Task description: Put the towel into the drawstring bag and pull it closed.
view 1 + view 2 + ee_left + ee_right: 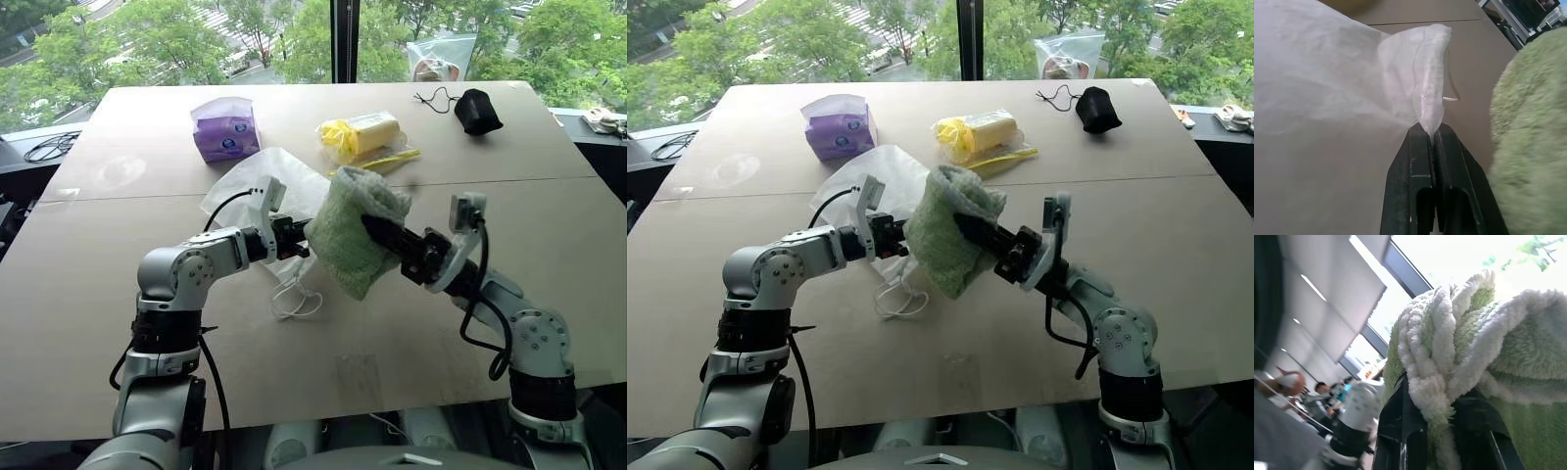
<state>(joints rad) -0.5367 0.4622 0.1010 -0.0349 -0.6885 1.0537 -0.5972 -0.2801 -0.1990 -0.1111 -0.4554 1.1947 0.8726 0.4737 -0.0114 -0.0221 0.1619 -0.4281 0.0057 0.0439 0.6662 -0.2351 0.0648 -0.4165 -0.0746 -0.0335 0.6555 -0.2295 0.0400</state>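
Towel point(355, 230) hangs in the air over the middle of the table point(118, 284), clamped in the right gripper point(377, 227), its free end drooping toward the tabletop. Going left to right across the head views:

A coil of black cable point(47, 147) lies off the table's far left edge.

The left gripper point(294, 238) reaches in from the left with its fingers pressed together on a fold of the bag point(263, 181). The left wrist view shows that pinch: the black fingers point(1415, 171) are shut on a raised ridge of thin white fabric. The rest of the bag spreads flat on the table behind and to the left of that gripper. Its white cord point(294, 299) lies looped on the table just below the gripper.

Beyond the bag, toward the window, sits a purple tissue pack point(226, 130).

The towel is just right of the left gripper and partly covers the bag's near right edge in the head views; whether cloth and bag touch cannot be told.

Behind the towel lies a clear packet of yellow items point(364, 139).

The right gripper comes in from the right, tilted upward, fingers closed on a bunched fold of the towel; the right wrist view shows green terry squeezed between its fingers point(1400, 431).

At the far right of the table rests a black pouch point(477, 111) with a thin cord.
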